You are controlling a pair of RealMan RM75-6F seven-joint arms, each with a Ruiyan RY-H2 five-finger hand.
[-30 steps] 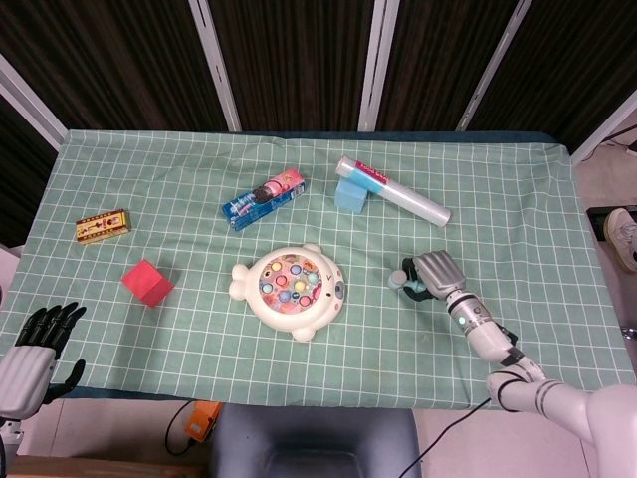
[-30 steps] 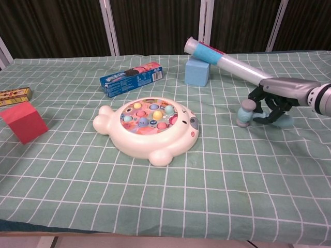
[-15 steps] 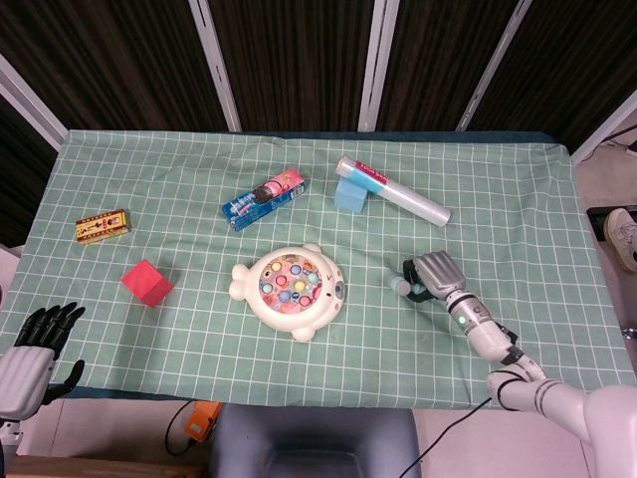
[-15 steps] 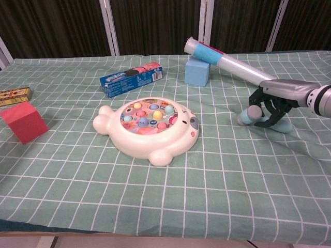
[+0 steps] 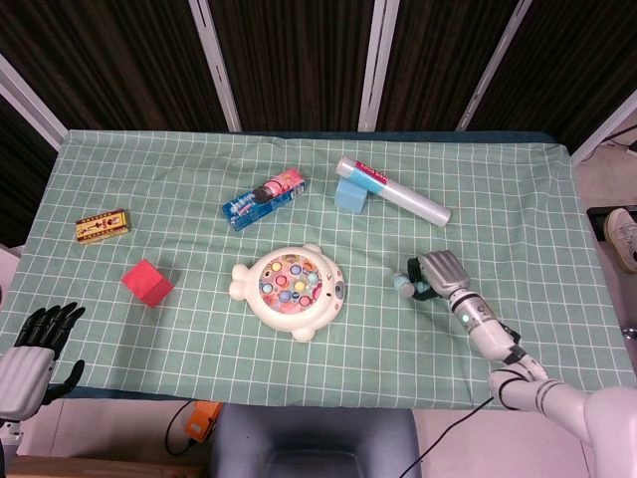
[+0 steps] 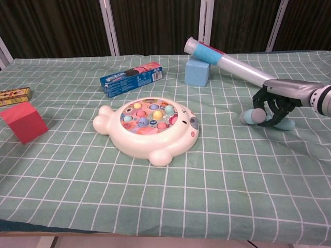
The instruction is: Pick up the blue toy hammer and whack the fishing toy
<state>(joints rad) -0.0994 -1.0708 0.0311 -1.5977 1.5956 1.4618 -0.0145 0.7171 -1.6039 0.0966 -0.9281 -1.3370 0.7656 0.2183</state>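
Observation:
The blue toy hammer (image 5: 403, 287) lies low over the cloth at the right, its round head (image 6: 252, 117) facing the chest camera. My right hand (image 5: 439, 271) curls its fingers (image 6: 271, 103) around the handle and grips it. The white fish-shaped fishing toy (image 5: 290, 291) with coloured fish in its dish sits at the table's middle, well left of the hammer (image 6: 284, 124). In the chest view the toy (image 6: 149, 129) is nearest the camera. My left hand (image 5: 40, 344) hangs off the front left edge, fingers apart, holding nothing.
A red cube (image 5: 147, 283) and a small yellow box (image 5: 103, 226) lie at the left. A blue cookie pack (image 5: 264, 198) sits behind the fishing toy. A clear tube (image 5: 393, 190) leans on a light blue block (image 5: 350, 194) at the back right.
My right hand has shifted slightly right with the hammer in its fingers, and the hammer head has turned toward the chest camera. The left hand has not moved.

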